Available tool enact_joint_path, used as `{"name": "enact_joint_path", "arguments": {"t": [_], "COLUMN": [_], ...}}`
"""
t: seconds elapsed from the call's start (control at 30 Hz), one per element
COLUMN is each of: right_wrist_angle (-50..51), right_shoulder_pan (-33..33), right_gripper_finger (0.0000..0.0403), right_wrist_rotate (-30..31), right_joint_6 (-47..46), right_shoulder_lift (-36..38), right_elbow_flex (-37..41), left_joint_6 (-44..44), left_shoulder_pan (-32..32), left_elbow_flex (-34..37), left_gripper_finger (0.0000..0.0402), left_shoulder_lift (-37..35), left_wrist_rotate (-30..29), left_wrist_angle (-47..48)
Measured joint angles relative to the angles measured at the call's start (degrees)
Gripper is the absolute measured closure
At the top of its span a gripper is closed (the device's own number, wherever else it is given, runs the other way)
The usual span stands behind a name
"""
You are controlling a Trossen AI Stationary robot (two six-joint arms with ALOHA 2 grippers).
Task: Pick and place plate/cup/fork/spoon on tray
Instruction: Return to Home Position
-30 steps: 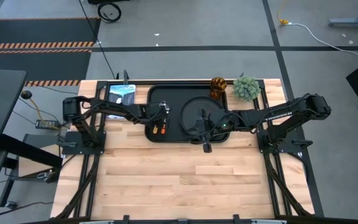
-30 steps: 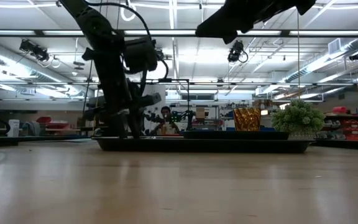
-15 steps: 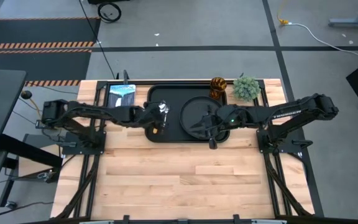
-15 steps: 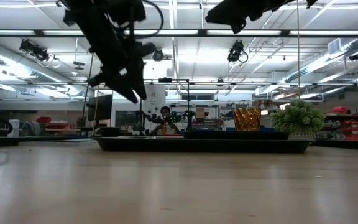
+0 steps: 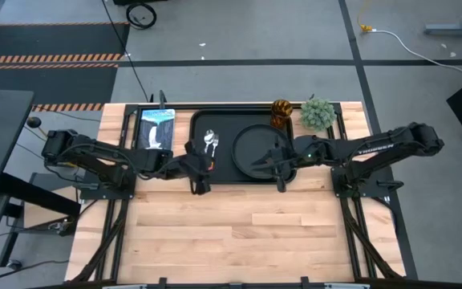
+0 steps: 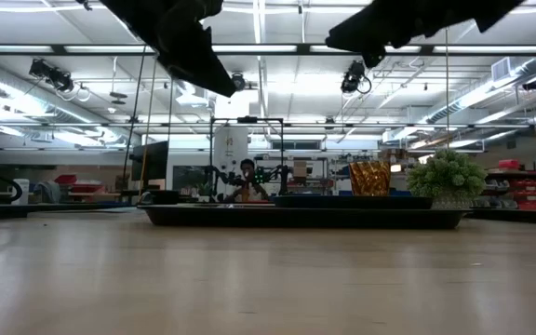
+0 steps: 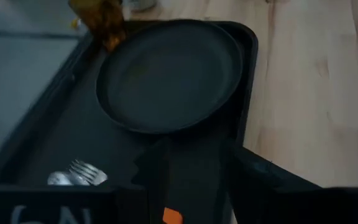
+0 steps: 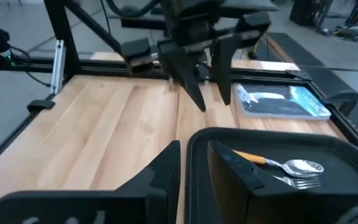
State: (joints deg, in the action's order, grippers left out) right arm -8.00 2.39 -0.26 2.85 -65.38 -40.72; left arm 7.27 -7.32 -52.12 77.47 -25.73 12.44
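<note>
The black tray (image 5: 223, 120) lies at the table's far middle. The round black plate (image 5: 255, 148) rests on its right half, and the amber cup (image 5: 281, 111) stands at its far right corner. The fork (image 7: 82, 169) and spoon (image 8: 294, 166), both with orange handles, lie side by side on the tray's left part (image 5: 209, 144). My left gripper (image 5: 200, 185) is open and empty, raised over the tray's near left corner. My right gripper (image 5: 280, 183) is open and empty, raised over the plate's near part.
A small green plant (image 5: 318, 113) stands just right of the cup. A blue and white flat packet (image 5: 156, 127) lies left of the tray. The near half of the wooden table (image 5: 239, 233) is bare.
My left gripper has risen from the tray's left part, where the fork and spoon lie, and drawn back toward the table's near edge. The fork and spoon stay on the tray. My right gripper has shifted a little toward the table's right edge.
</note>
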Motion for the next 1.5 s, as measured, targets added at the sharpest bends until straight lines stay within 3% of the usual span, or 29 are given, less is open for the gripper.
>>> {"name": "enact_joint_path", "arguments": {"t": [0.47,0.87,1.17,1.5], "right_wrist_angle": [-21.4,-31.1,-46.6,-46.0], "right_shoulder_pan": [-4.0,-7.7,-12.1,-15.8], "right_gripper_finger": [0.0314,0.0314,0.0314,0.0314], "right_wrist_rotate": [0.9,2.2,2.4,2.2], "right_joint_6": [-6.4,-8.1,-13.5,-15.1], "right_shoulder_lift": [16.8,25.3,26.2,26.3], "right_elbow_flex": [20.0,29.7,39.7,40.4], "left_joint_6": [-17.9,-17.7,-18.1,-15.2], "left_shoulder_pan": [-3.2,-3.3,-3.9,-4.6], "left_elbow_flex": [0.0,0.0,0.0,0.1], "left_gripper_finger": [0.0256,0.0256,0.026,0.0266], "left_shoulder_lift": [0.0,-0.2,-8.2,-11.6], "left_wrist_rotate": [-0.1,0.5,0.7,9.2], "left_wrist_angle": [-3.8,-4.2,2.7,4.0]}}
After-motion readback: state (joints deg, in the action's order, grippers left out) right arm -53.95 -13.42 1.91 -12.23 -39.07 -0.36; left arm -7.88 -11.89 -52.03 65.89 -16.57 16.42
